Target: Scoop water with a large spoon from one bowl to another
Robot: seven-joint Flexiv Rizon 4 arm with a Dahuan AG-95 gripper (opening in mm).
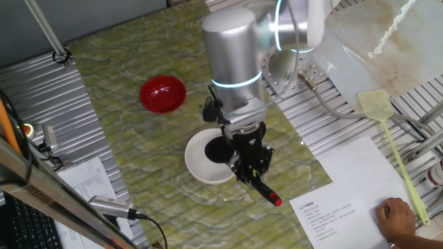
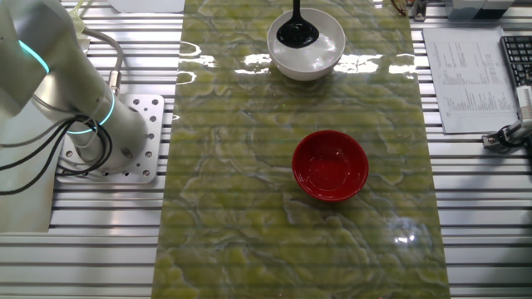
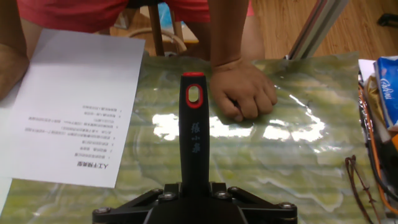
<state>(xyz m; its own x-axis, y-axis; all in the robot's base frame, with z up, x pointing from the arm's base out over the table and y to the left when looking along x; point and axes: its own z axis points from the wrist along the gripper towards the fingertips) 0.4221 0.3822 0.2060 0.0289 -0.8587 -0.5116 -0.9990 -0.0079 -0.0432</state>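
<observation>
— So where are we in the job?

— At the dipping step, I'd judge. The gripper (image 1: 250, 163) is clamped on the handle of the large spoon (image 1: 266, 191), and the black head (image 2: 297, 33) sits down inside the white bowl (image 2: 305, 41). The water itself is too clear to make out there.

— And next?

— Level the head, lift it straight up past the white rim, then carry it across to the red bowl (image 2: 330, 164), which stands well apart on the green mat (image 2: 249, 208). Any tilt on the way would spill, so slow and flat.

— Room to move?

— The stretch of desk (image 2: 474, 216) between the two bowls carries nothing. The white bowl sits near the mat's end, though, and the hand view shows a person's hand (image 3: 244, 92) resting on the mat just beyond the red-tipped handle end (image 3: 193, 76), with a printed sheet (image 3: 74, 106) beside it. The handle should not swing outward that way.
</observation>
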